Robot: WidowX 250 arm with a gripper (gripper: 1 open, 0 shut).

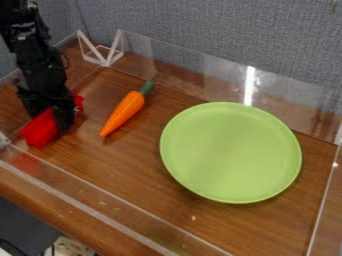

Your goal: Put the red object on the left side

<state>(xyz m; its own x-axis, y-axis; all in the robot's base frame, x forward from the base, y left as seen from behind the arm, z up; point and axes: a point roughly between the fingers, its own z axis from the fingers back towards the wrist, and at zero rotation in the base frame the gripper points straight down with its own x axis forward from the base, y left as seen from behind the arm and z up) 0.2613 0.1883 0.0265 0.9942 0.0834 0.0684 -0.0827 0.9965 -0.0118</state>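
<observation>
The black, jointed metal gripper (56, 106) points down beneath its dark arm (30, 38), apparently closed, fingertips hard to make out.

Bright red, glossy, elongated block (42, 128), rounded edges, lying slantwise on wooden tabletop near its left edge, left of the carrot, middle partly hidden beneath black gripper (56, 104)

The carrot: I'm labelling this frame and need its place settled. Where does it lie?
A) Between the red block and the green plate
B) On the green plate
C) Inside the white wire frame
A: the carrot lies on the wooden table, with the red block on one side and the green plate on the other.
</observation>
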